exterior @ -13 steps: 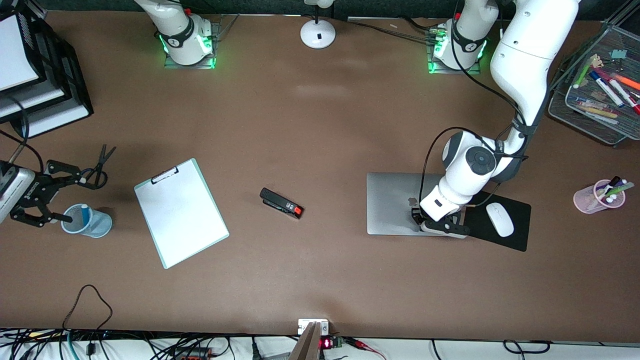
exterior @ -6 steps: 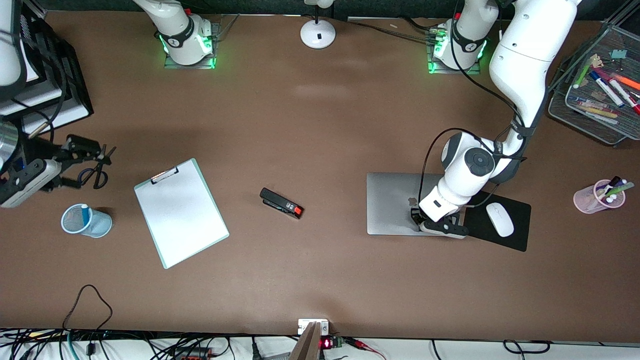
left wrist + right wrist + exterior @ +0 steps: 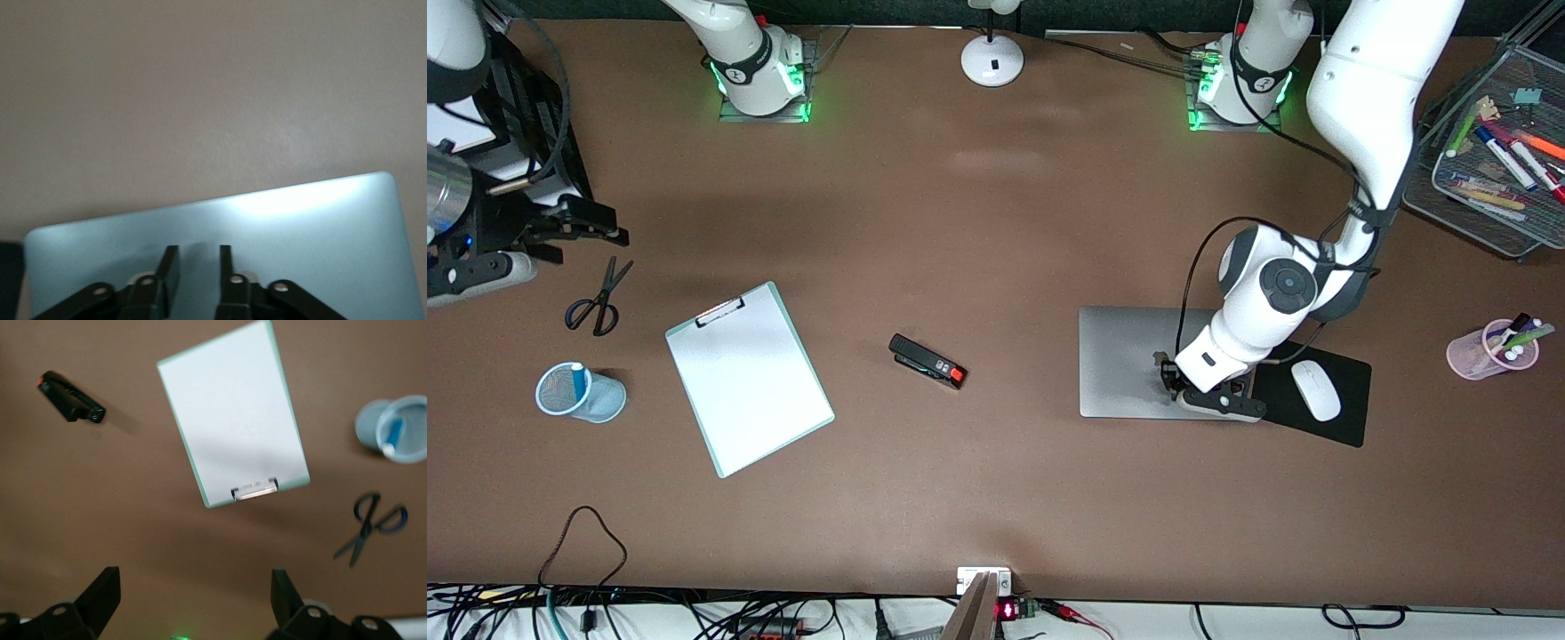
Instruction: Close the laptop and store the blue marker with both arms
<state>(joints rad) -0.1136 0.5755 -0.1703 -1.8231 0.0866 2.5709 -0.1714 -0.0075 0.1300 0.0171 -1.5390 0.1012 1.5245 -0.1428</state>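
Left arm (image 3: 1263,311) hides laptop (image 3: 1125,360) lid's logo.

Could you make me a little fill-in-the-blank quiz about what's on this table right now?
1. The laptop lies with its lid ____.
2. The blue marker stands in a light-blue ____.
3. The left gripper is just above the ____.
4. The right gripper, fingers open, hangs above the table near the ____, which lie beside the clipboard.

Missing words: closed; cup; laptop; scissors
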